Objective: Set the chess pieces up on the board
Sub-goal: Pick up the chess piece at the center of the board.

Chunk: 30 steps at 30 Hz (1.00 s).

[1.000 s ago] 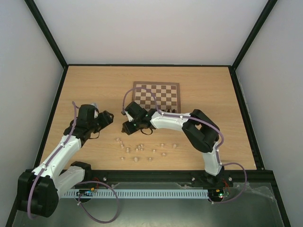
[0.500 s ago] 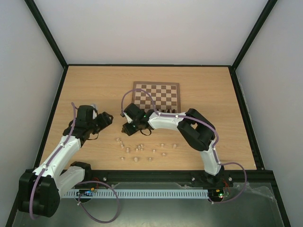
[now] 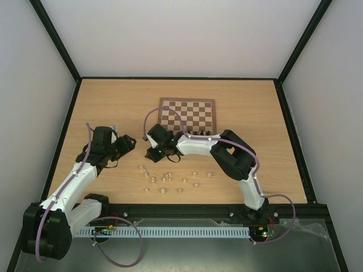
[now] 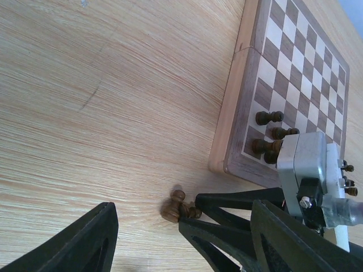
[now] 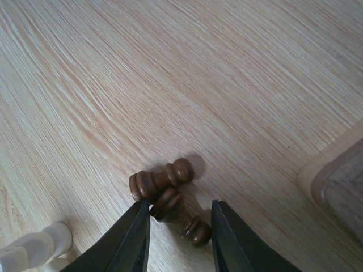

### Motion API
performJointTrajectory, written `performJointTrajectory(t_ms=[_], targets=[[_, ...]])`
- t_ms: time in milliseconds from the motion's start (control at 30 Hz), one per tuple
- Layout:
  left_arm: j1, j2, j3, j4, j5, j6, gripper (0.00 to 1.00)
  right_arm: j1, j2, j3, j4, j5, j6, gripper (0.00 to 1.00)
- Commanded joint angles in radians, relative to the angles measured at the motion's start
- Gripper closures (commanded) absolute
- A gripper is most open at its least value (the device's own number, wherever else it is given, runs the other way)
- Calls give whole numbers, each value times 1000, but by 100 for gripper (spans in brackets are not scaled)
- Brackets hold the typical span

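Plainly the work is at the near left corner of the board [image 4: 295, 51]. Two dark pieces [image 5: 161, 180] lie toppled on the table [image 3: 113, 107] just beside that corner, touching each other. The right gripper [image 5: 178, 232] is down over them with its fingers a narrow way apart, one on each side of the nearer piece. We judge it sits this low and tight because the piece is tiny and lying flat. Whether the fingers already pinch it we cannot tell.

The left gripper [image 3: 129, 141] hangs wide open and empty off to the left, apart from the pick, probably to keep out of the way. A few dark pieces [image 4: 267, 118] stand upright on squares near that corner. The pale pieces [image 3: 164, 180] lie scattered on the table between the two arms, well apart from the board.

From above, the right arm covers its own fingers and the two toppled pieces. A pale shape [image 5: 34, 246] at the edge of the right wrist view is cut off, and we cannot name it. Which chessmen these are is too small to tell.
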<state>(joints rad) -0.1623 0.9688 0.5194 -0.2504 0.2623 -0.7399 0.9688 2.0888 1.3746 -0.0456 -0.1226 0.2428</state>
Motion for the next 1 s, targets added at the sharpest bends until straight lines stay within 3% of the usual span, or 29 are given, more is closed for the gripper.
performJointTrajectory(t_ms=[0,267,833,967], targets=[[7,3,-19,16,14,12,33,1,6,-14,4,-21,-13,71],[9,8,-28,26,20,11,33,0,-38,-76,9,-20,-7,65],[9,22,-41,48,25,8,34,0,-50,-111,24,-9,-6,68],[8,23,-43,51,25,8,34,0,-30,-79,2,11,-18,62]])
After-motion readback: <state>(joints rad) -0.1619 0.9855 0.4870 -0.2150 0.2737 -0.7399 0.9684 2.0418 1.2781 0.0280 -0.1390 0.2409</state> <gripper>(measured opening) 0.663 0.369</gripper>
